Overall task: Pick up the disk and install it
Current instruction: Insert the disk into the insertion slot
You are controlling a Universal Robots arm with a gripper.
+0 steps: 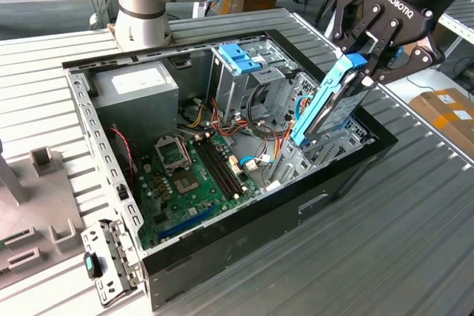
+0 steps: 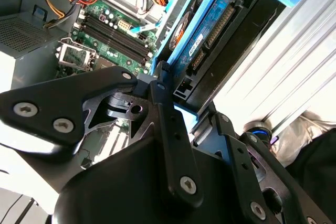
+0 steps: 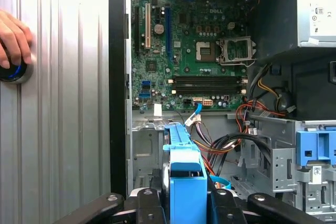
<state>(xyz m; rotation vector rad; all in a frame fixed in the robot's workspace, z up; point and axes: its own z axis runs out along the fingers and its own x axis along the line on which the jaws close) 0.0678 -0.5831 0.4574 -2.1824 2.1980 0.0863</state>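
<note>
Pincer, exterior view: the black pincer (image 1: 361,70) is clamped on the upper end of the disk (image 1: 329,109), at the exterior view's right.
Disk, exterior view: it is tilted on edge with its blue bracket showing. Its lower end dips inside the open computer case (image 1: 222,238), near the metal drive cage (image 1: 244,86) and the cage's blue latch (image 1: 241,57).
Case, exterior view: it lies open on the ribbed metal worktop (image 1: 400,242), exposing the grey power supply (image 1: 137,86) and the green motherboard (image 1: 196,175).
Pincer, second wrist view: the pincer (image 2: 184,98) has its fingers (image 2: 161,85) pressed against opposite faces of the disk (image 2: 210,30). The motherboard (image 2: 110,40) lies beyond.
Pincer, first wrist view: the pincer (image 3: 184,205) holds the blue-edged disk (image 3: 184,174) over the case's bay. The motherboard (image 3: 189,51), power supply (image 3: 315,9) and blue latch (image 3: 315,148) are also in view.
Hand, first wrist view: a person's hand (image 3: 13,35) rests on a round blue-ringed object (image 3: 13,72) on the worktop (image 3: 63,103), outside the case.
</note>
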